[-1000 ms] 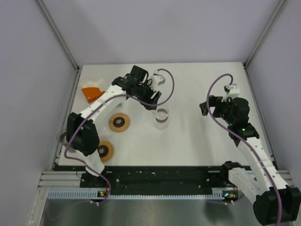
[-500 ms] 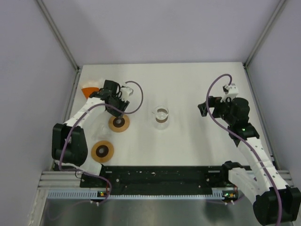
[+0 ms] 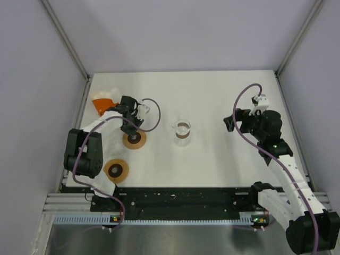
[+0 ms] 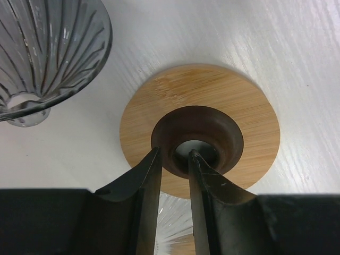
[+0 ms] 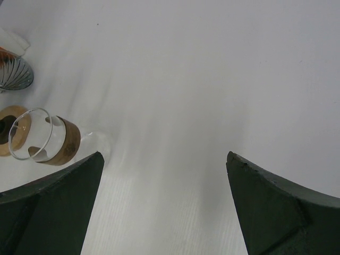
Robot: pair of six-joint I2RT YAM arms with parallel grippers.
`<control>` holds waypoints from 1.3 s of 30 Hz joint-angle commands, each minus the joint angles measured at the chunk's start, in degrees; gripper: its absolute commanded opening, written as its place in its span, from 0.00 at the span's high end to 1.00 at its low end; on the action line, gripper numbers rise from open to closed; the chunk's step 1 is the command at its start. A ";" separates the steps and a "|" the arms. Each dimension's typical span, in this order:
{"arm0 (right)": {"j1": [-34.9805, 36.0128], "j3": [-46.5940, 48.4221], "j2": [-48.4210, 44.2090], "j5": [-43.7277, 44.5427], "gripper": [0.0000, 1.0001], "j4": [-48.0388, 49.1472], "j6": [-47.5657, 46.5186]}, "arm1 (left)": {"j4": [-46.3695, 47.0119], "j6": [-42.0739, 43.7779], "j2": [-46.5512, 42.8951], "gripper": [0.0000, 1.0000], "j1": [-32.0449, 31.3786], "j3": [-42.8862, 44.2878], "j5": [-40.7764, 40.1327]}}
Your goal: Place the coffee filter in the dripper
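A ribbed glass dripper cone (image 4: 48,48) lies on the table to the left of a round wooden disc (image 4: 249,122) that has a dark collar (image 4: 223,133) at its centre. My left gripper (image 4: 174,155) is down on that disc (image 3: 134,139), nearly closed, with one finger outside the collar wall and the other in its hole. An orange packet (image 3: 101,104) with white filter paper (image 5: 11,41) lies at the back left, near the cone (image 5: 13,73). My right gripper (image 5: 164,155) is open and empty, above bare table at the right (image 3: 232,122).
A glass cup with a wooden band (image 3: 182,129) stands mid-table and also shows in the right wrist view (image 5: 45,138). A second wooden disc (image 3: 116,170) lies near the left arm's base. Side walls close in the table on the left and right.
My left gripper has moved from beside the glass cup leftward and down onto the wooden disc's collar. The right arm has stayed put.
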 commanded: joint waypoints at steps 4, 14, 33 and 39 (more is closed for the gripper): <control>-0.37 2.60 -0.74 -0.15 0.01 1.27 -1.11 | 3.70 -0.55 3.83 0.67 0.17 -0.65 -0.79; -0.37 3.48 -0.57 -6.64 0.02 1.44 -1.02 | 3.00 0.77 4.89 1.00 -0.10 -3.11 3.77; 26.85 21.58 14.18 -3.76 0.02 3.36 7.23 | -2.37 -5.30 -17.60 1.00 2.63 5.24 15.02; 35.92 26.85 27.80 -1.38 0.05 14.79 18.56 | -0.70 -9.07 -23.76 1.00 2.63 6.38 15.73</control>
